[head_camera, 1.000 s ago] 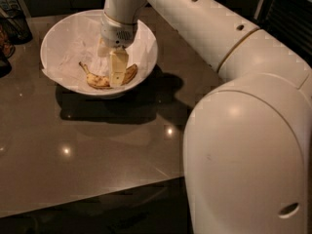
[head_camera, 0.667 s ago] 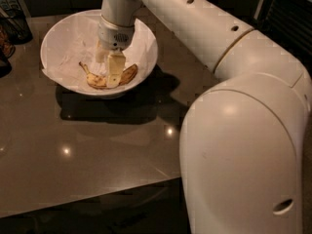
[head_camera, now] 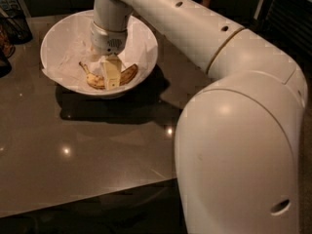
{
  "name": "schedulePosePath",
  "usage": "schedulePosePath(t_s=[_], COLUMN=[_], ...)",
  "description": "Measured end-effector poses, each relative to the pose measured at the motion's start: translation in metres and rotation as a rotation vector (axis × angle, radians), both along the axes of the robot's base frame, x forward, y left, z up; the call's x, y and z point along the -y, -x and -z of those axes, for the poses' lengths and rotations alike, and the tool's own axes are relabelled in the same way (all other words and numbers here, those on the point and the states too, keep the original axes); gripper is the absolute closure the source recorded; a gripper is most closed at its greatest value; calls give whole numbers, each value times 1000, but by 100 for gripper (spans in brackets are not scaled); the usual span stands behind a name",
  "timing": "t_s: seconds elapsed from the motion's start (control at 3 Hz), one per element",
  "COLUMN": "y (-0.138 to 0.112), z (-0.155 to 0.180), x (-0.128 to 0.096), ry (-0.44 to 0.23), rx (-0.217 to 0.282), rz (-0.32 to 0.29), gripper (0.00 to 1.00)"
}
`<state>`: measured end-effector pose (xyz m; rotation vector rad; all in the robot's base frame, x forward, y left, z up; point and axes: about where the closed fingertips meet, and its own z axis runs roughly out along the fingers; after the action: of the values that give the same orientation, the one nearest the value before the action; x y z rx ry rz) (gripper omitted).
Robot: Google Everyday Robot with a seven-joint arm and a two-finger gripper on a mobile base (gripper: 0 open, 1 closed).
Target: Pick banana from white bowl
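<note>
- Nearest the camera, the robot's arm (head_camera: 234,150) is filling the right side: a smooth, rounded white shell with a dull sheen, narrowing past a thin tan ring into a long tube that is reaching up and left.
- Under it, the table (head_camera: 73,179) is showing a dark, glossy brown top that is mirroring small points of light and holding the bowl's shadow.
- Further back on that top, the white bowl (head_camera: 52,45) is sitting upright, wide and round with sloping sides; crinkled white paper (head_camera: 73,57) is lining its inside.
- The banana (head_camera: 128,74) is lying on the paper at the bottom of the bowl, curved, yellow with brown speckles, its dark stem pointing left.
- The gripper (head_camera: 111,78) is hanging straight down inside the bowl from a grey ribbed wrist, its pale yellowish tip crossing the banana's middle and hiding that part; it is open, not clenched on the fruit.
- Furthest back, at the left edge, a dark wire container (head_camera: 14,21) is standing on the table, well apart from the bowl.
</note>
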<state>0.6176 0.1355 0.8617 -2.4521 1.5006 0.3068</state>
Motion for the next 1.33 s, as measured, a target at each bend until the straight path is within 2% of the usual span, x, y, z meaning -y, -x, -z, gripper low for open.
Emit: schedulePosePath(t_s=[0.67,1.0,1.33], y=[3,4,6], z=[4,11,10], x=[-5,-9,-8], ry=[14,2,-10], rx=[2,-15,-8], rz=[-16,-27,-35], gripper=[20,20,39])
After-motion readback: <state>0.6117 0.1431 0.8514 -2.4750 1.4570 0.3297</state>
